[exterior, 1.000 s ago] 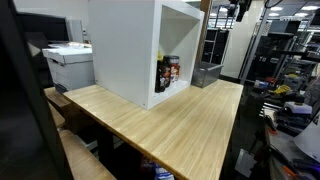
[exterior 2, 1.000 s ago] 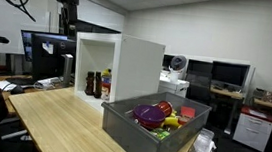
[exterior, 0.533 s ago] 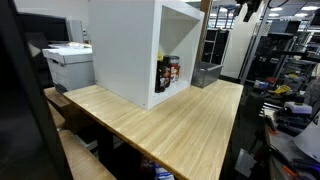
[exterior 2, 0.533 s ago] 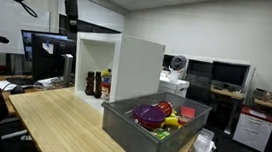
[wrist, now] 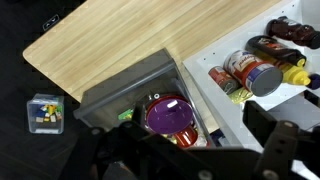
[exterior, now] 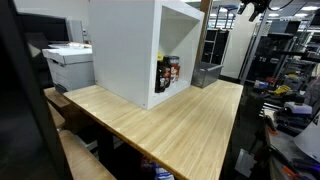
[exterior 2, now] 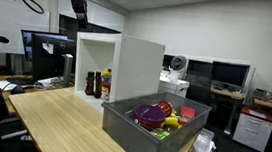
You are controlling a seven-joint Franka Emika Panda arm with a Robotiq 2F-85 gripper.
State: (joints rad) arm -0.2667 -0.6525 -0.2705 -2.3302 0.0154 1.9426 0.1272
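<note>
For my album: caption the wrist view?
Open end effector high up to the side of a grey bin with a purple bowl, beside a white shelf of bottles.

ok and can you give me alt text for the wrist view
Looking straight down from high above, the open gripper hangs to the side of a grey bin holding a purple bowl at the end of a wooden table. To the right, a white cabinet holds bottles and cans; a clear tub of small coloured blocks lies in the dark area at left.
</note>
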